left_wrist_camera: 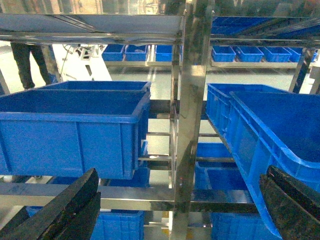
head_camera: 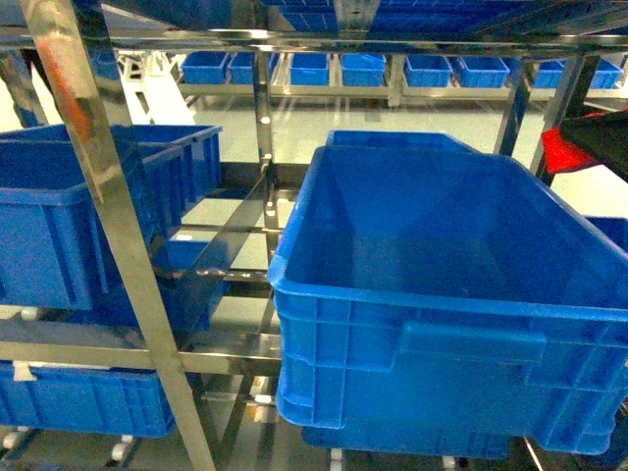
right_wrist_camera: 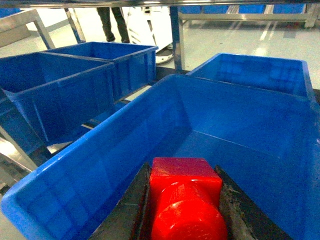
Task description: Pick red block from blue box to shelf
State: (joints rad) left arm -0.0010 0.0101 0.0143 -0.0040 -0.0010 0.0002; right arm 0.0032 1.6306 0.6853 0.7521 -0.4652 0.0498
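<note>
The red block (right_wrist_camera: 185, 195) is clamped between the dark fingers of my right gripper (right_wrist_camera: 182, 171), which is shut on it, one round stud facing the camera. It hangs over the open inside of a large blue crate (right_wrist_camera: 100, 170) on the shelf (right_wrist_camera: 176, 35). In the head view the red block (head_camera: 567, 149) shows at the right edge, beside the black right gripper (head_camera: 595, 133). My left gripper (left_wrist_camera: 180, 215) is open with nothing between its fingers, facing a steel upright of the shelf (left_wrist_camera: 192, 100). Blue boxes are in view.
Blue crates fill the shelf (head_camera: 108, 196): a big one (head_camera: 442, 294) at the front right, others (head_camera: 59, 216) on the left tier and below. Steel uprights and rails cross in front. More crates line a far rack (head_camera: 363, 69). A person's legs (left_wrist_camera: 22, 62) stand behind.
</note>
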